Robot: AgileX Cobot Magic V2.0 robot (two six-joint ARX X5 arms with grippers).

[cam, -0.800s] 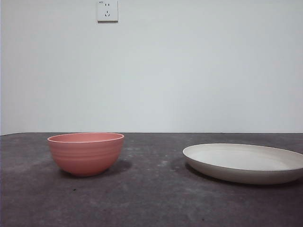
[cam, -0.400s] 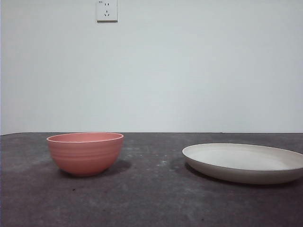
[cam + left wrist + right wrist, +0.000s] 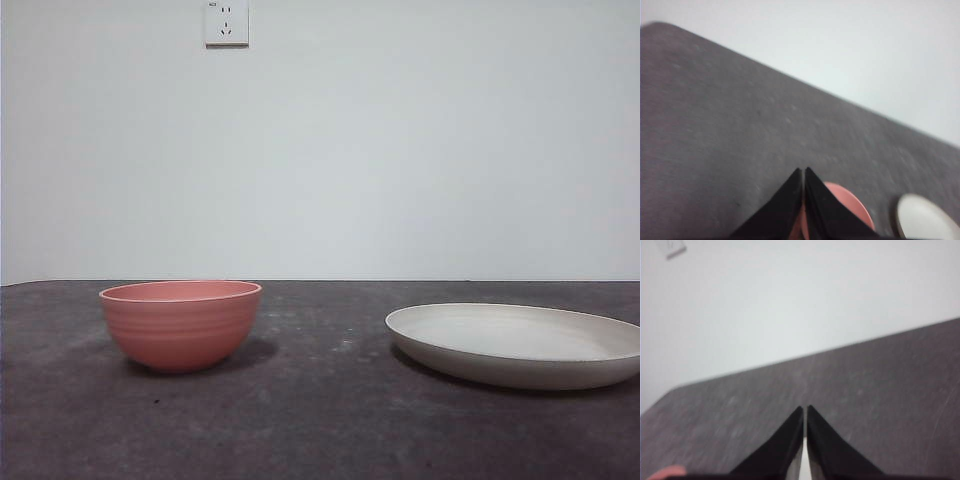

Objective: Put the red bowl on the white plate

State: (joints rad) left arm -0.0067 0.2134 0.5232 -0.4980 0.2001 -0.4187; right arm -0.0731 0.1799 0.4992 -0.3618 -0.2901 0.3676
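The red bowl (image 3: 181,324) stands upright on the dark table at the left of the front view. To its right, apart from it, lies the white plate (image 3: 516,344), with nothing on it. No arm shows in the front view. My left gripper (image 3: 803,173) is shut and holds nothing; it hangs high above the table, and the red bowl (image 3: 850,210) shows partly behind its jaws, with the white plate (image 3: 925,220) beside it. Shut and holding nothing too, my right gripper (image 3: 805,411) is high over the table, with a sliver of the red bowl (image 3: 665,473) at the picture's corner.
The dark grey table (image 3: 320,420) runs back to a white wall with a power socket (image 3: 227,22) high up. A gap of bare tabletop lies between bowl and plate.
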